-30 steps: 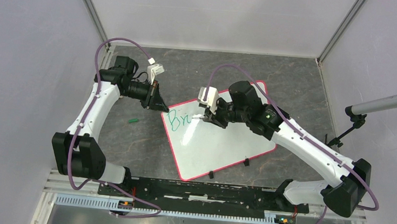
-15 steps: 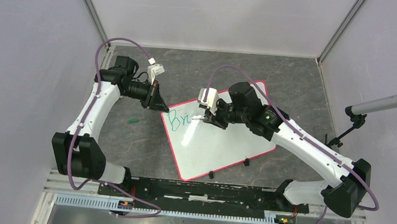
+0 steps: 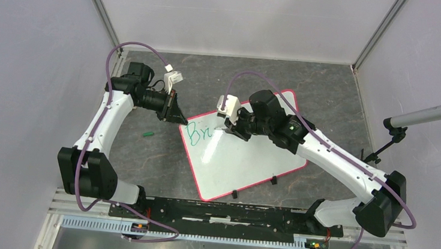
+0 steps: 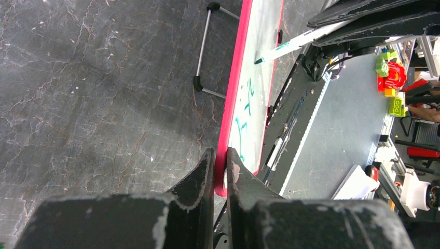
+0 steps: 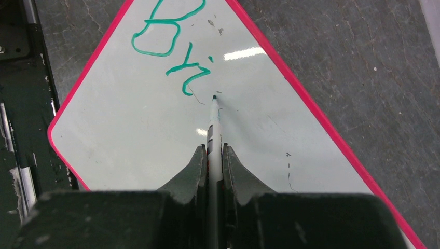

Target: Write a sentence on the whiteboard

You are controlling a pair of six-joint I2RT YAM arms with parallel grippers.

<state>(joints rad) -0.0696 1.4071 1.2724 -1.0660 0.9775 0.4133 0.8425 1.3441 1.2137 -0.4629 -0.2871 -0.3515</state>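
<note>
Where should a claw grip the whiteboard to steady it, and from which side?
Its rim at the left corner, coming from the left: the whiteboard is broad and thin, so only its edge fits. The left claw grips there.

Your left tool (image 4: 220,158) pinches the board (image 4: 259,31) by its red rim, jaws nearly together. Green lettering (image 4: 243,122) runs along the board, and a marker (image 4: 290,45) points its green tip toward it. The dark bench (image 4: 104,78) lies to the left.
</note>
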